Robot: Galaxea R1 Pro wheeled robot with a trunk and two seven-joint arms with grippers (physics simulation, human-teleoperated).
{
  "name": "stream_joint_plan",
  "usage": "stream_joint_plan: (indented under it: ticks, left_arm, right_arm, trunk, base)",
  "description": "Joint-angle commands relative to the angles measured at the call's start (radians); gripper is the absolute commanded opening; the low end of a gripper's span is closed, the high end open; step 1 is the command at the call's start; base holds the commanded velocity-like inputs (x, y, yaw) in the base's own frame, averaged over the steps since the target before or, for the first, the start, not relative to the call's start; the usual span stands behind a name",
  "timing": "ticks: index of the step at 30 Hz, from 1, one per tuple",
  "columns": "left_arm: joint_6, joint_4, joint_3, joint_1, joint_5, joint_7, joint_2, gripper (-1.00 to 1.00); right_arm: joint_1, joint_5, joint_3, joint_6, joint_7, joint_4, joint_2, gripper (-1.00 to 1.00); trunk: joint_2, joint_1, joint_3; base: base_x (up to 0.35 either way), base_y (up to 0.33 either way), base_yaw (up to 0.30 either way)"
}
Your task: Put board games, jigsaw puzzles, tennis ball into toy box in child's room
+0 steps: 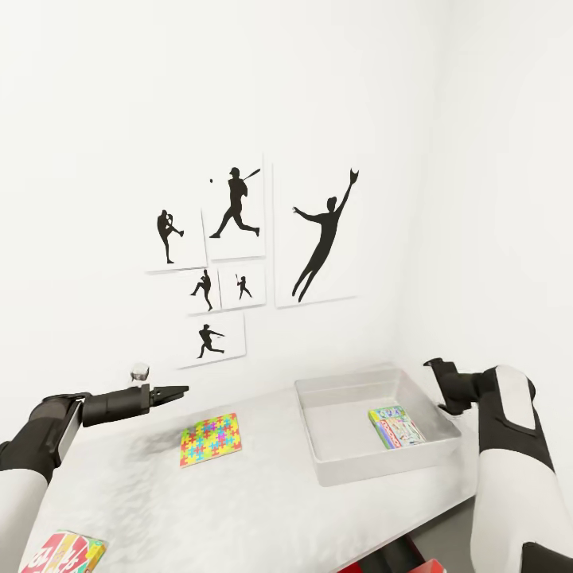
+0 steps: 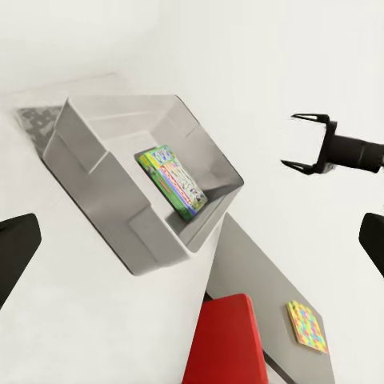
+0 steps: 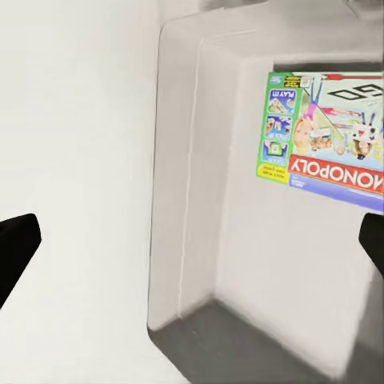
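Grey toy box (image 1: 322,465) standing on the white table (image 1: 239,509), taken here as the landmark for all positions. One board game, a Monopoly box (image 1: 396,426), already lies flat on the floor of the toy box, toward its right wall; the right wrist view reads the lid plainly. A jigsaw puzzle (image 1: 209,438) lies flat on the table to the left of the toy box, clear of its wall, with its long edges running roughly parallel to the box's near side. Another flat game box (image 1: 62,554), red and yellow, lies far to the left of the toy box at the near table edge. The tennis ball cannot be made out.

The left gripper (image 1: 177,391) hangs above the table, left of the toy box and just behind the jigsaw puzzle, fingers spread wide apart, empty and pointing toward the box. The right gripper (image 2: 302,142) hovers off the toy box's right rim, jaws spread wide and empty.

Judgement: the left arm is much the nearer to the puzzle. The path from the puzzle to the toy box crosses bare tabletop, so the box's left wall is the only edge to clear
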Motion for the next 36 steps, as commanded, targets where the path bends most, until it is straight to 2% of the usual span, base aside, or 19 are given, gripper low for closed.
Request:
stream_joint_plan:
  ticks: [1,10,12,14,16,18,19,22,23,27,29,30,32,36]
  left_arm:
    - [0.011,0.0,0.001,0.0,0.0,-0.004,0.0,1.0]
    - [0.011,0.0,0.001,0.0,0.0,-0.003,0.0,1.0]
    - [0.01,0.0,0.001,0.0,0.0,-0.003,0.0,1.0]
    - [0.01,0.0,0.001,0.0,0.0,-0.004,0.0,1.0]
    - [0.01,0.0,0.001,0.0,0.0,-0.004,-0.001,1.0]
    - [0.01,0.0,0.001,0.0,0.0,-0.004,-0.001,1.0]
    - [0.009,0.0,0.001,0.0,0.0,-0.004,-0.001,1.0]
    - [0.009,0.0,0.001,0.0,0.0,-0.004,-0.001,1.0]
    - [0.009,0.0,0.001,0.0,0.0,-0.004,-0.001,1.0]
    - [0.009,0.0,0.001,0.0,0.0,-0.004,-0.002,1.0]
    - [0.009,0.0,0.0,0.0,0.0,-0.003,-0.002,1.0]
    - [0.009,0.0,0.0,0.0,0.0,-0.003,-0.002,1.0]
    - [0.009,0.0,0.0,0.0,0.0,-0.003,-0.002,1.0]
    - [0.009,0.0,-0.001,0.0,0.0,-0.002,-0.002,1.0]
  right_arm:
    - [0.0,-0.011,-0.002,0.022,-0.008,-0.017,0.001,1.0]
    - [0.017,-0.165,0.007,0.289,-0.009,-0.192,0.008,1.0]
    - [0.017,-0.183,0.007,0.322,-0.006,-0.219,0.009,1.0]
    - [0.02,-0.218,0.007,0.351,-0.001,-0.255,0.009,1.0]
    - [0.043,-0.274,0.009,0.367,0.002,-0.293,0.008,1.0]
    - [0.078,-0.323,0.013,0.367,0.003,-0.319,0.005,1.0]
    - [0.126,-0.377,0.022,0.367,0.007,-0.345,0.001,1.0]
    - [0.212,-0.466,0.049,0.367,0.021,-0.387,-0.003,1.0]
    - [0.271,-0.521,0.067,0.367,0.037,-0.416,-0.006,1.0]
    - [0.387,-0.602,0.093,0.367,0.098,-0.46,-0.009,1.0]
    - [0.417,-0.617,0.1,0.367,0.132,-0.468,-0.01,1.0]
    - [0.452,-0.63,0.106,0.367,0.192,-0.475,-0.011,1.0]
    - [0.479,-0.635,0.117,0.367,0.255,-0.479,-0.011,1.0]
    - [0.512,-0.638,0.15,0.367,0.329,-0.482,-0.01,1.0]
  trunk:
    - [-0.001,0.0,-0.001]
    - [-0.001,0.0,-0.001]
    - [-0.001,0.0,-0.001]
    - [-0.001,0.0,-0.001]
    - [-0.001,0.0,-0.001]
    - [-0.001,0.0,-0.001]
    - [-0.001,0.0,-0.001]
    - [-0.001,0.0,-0.001]
    - [-0.001,0.0,-0.001]
    - [-0.001,0.0,-0.001]
    - [-0.001,0.0,-0.001]
    - [-0.001,0.0,-0.001]
    - [-0.001,0.0,-0.001]
    - [-0.001,0.0,-0.001]
  base:
    - [0.0,0.0,0.0]
    - [0.0,0.0,0.0]
    - [0.0,0.0,0.0]
    - [0.0,0.0,0.0]
    - [0.0,0.0,0.0]
    - [0.0,0.0,0.0]
    - [0.0,0.0,0.0]
    - [0.0,0.0,0.0]
    - [0.0,0.0,0.0]
    - [0.0,0.0,0.0]
    - [0.0,0.0,0.0]
    - [0.0,0.0,0.0]
    - [0.0,0.0,0.0]
    - [0.0,0.0,0.0]
